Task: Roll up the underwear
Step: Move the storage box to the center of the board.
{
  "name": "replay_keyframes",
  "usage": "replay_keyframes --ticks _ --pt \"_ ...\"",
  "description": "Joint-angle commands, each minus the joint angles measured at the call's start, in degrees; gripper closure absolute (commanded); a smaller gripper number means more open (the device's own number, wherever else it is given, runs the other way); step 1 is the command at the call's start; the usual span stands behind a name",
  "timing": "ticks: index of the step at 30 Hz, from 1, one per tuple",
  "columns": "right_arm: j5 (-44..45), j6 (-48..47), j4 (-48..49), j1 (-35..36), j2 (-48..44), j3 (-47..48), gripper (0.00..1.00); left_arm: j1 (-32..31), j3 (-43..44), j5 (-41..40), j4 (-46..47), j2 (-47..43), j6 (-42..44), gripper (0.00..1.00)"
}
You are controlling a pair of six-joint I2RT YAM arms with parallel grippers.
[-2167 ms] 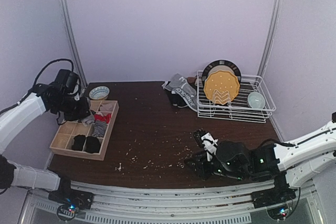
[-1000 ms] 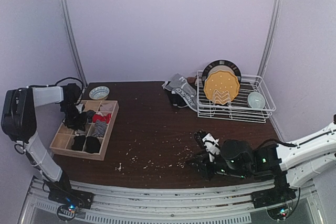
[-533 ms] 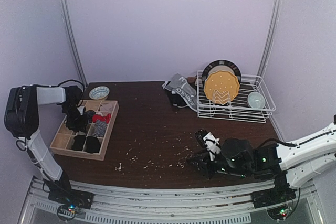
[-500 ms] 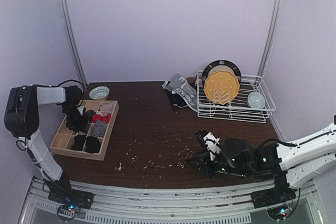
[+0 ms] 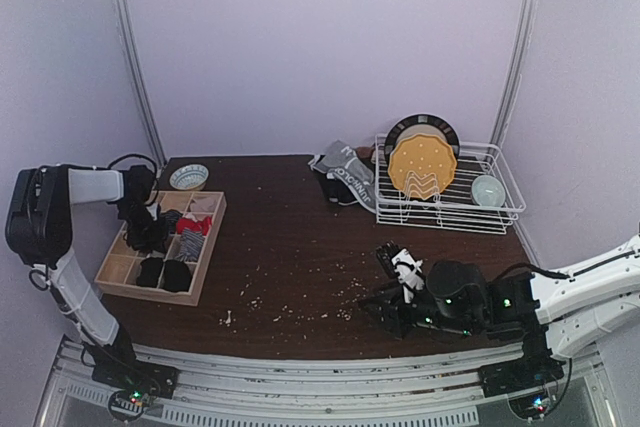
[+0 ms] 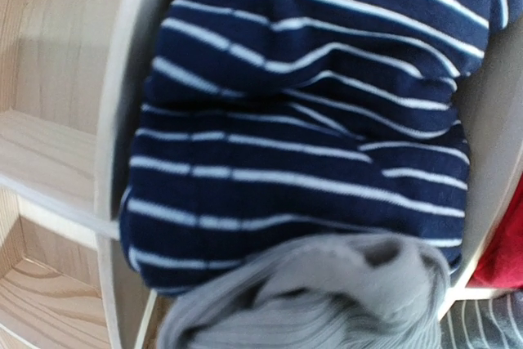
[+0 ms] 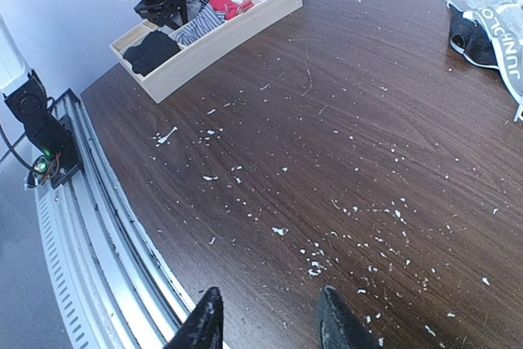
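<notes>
Crumb-strewn surface (image 5: 300, 247): your left gripper (image 5: 142, 232) hovers over the left-edge organizer (image 5: 213, 239), apparently stowing grey underwear (image 6: 310, 300); grip unseen, cannot tell. Right fingers (image 7: 206, 324) idle, spread, empty.

The dark surface (image 5: 290, 237) was strewn with white crumbs (image 5: 262, 299). On it stood a wooden box (image 5: 205, 252) at left, a bowl (image 5: 188, 177) behind it, heaped underwear (image 5: 343, 175) rear centre, a wire rack (image 5: 450, 217) right.

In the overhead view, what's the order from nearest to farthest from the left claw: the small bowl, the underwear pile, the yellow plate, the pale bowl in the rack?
From the left gripper, over the wooden box:
1. small bowl, behind the box
2. underwear pile, back centre
3. yellow plate, in the rack
4. pale bowl, rack's right end
</notes>
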Motion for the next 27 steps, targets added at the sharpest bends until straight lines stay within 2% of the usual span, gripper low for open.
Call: replay_keyframes --ticks 1,9,12,16,21,27 --pt "-0.47 -0.78 0.15 -0.37 -1.11 -0.55 0.63 -1.81 -6.77 5.98 7.6 2.5 -5.64 1.0" --pt "-1.45 -0.21 0.44 -0.48 -1.46 -0.85 0.63 -5.19 -7.84 6.01 7.35 1.07 -8.03 1.0" --pt "-1.23 -0.38 -0.25 -0.5 -2.15 -0.9 0.63 -7.8 -8.38 3.33 6.95 0.08 -9.66 1.0" --pt "-0.87 -0.68 -0.92 -0.54 -2.54 -0.88 0.62 -9.56 -9.16 5.13 7.17 -1.08 -10.97 1.0" --pt "-1.06 -0.78 -0.9 -0.64 -2.08 -0.39 0.62 -14.78 -8.59 4.33 6.61 -0.62 -13.23 1.0" --pt "-1.4 -0.59 -1.35 -0.63 -1.89 0.12 0.62 -20.21 -8.06 7.68 8.73 0.43 -18.8 1.0"
